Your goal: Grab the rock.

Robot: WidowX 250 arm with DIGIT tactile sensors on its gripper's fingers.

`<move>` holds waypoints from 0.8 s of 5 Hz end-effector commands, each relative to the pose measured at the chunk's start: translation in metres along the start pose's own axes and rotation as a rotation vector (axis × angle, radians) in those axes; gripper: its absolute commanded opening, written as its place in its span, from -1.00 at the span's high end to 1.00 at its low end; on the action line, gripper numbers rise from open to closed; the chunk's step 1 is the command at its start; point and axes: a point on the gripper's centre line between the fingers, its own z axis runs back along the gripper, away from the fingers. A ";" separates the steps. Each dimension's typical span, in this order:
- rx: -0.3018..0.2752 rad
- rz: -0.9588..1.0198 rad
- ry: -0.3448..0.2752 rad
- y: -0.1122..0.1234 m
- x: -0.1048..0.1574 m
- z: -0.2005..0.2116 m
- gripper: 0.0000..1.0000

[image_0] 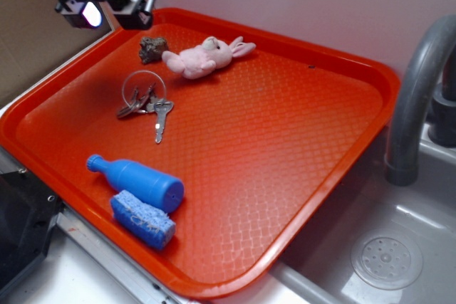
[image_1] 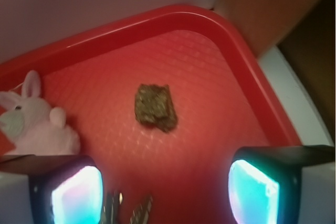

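Grey-brown and lumpy, the rock (image_1: pixel 155 107) lies on the red tray (image_1: pixel 220 98), ahead of the gripper (image_1: pixel 165 187) and roughly centred between its spread fingers (image_1: pixel 76 195), so a straight descent looks likely to straddle it. Jaws stand wide, holding nothing. A pink plush bunny (image_1: pixel 37 124) rests off to one side, keys (image_1: pixel 128 211) just beneath the gripper.
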 end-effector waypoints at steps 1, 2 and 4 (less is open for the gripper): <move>0.027 -0.034 -0.006 -0.001 0.032 -0.022 -1.00; 0.040 -0.064 0.032 -0.005 0.032 -0.037 -1.00; 0.069 -0.109 0.113 -0.009 0.022 -0.066 -1.00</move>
